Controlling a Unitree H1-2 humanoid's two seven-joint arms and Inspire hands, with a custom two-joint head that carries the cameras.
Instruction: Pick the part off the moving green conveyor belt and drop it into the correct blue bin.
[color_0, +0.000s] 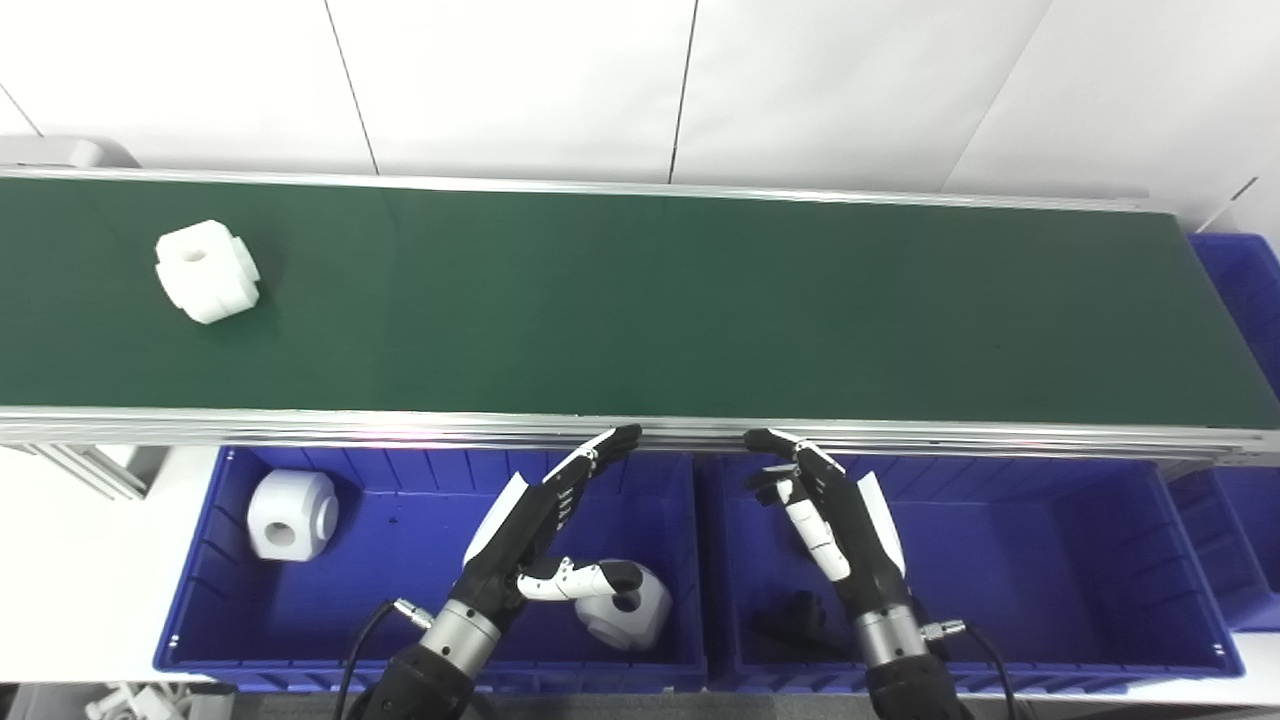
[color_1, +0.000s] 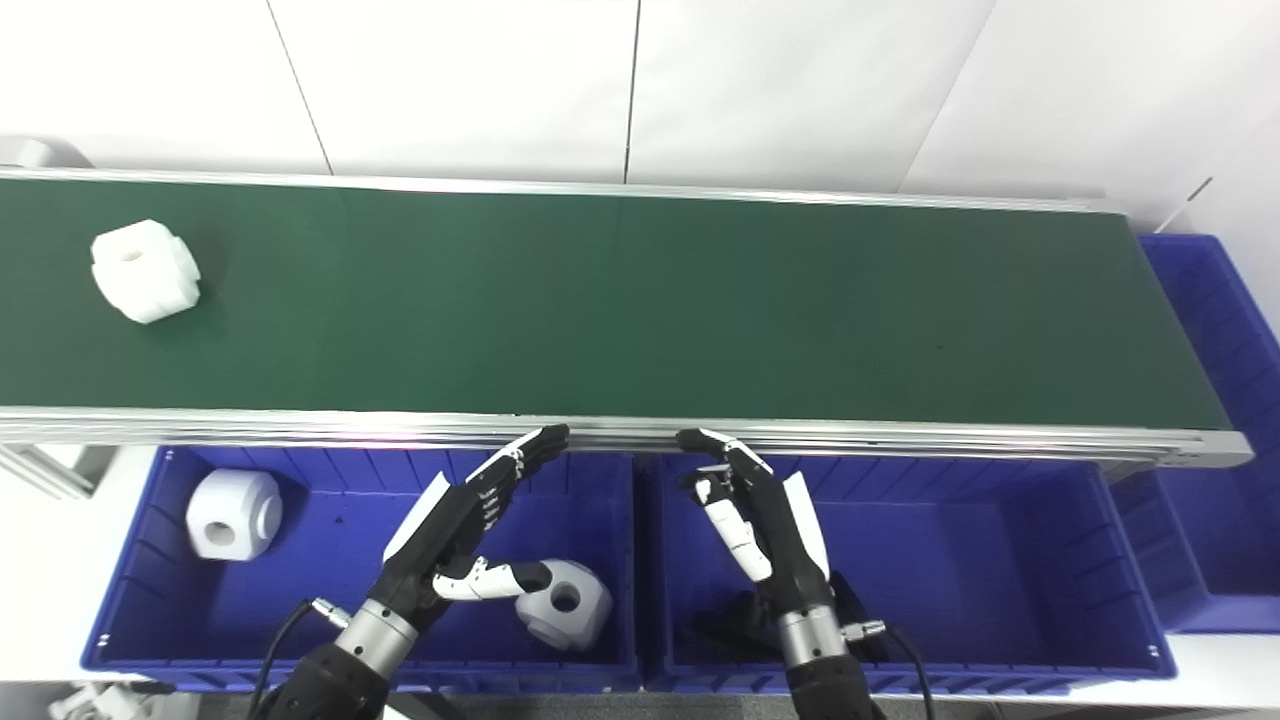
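Observation:
A white blocky part with a round hole (color_0: 207, 271) lies on the green conveyor belt (color_0: 640, 310) at its far left. My left hand (color_0: 545, 525) is open and empty, hovering over the left blue bin (color_0: 195, 610) just below the belt's front rail. My right hand (color_0: 830, 515) is open and empty over the middle blue bin (color_0: 1050, 570). Both hands are far to the right of the part. The left bin holds two white parts, one at its back left (color_0: 290, 514) and one beside my left thumb (color_0: 625, 603).
A small black part (color_0: 795, 618) lies in the middle bin, partly hidden by my right wrist. Another blue bin (color_0: 1240, 290) stands past the belt's right end. A silver rail (color_0: 640, 432) runs along the belt's front edge above the bins.

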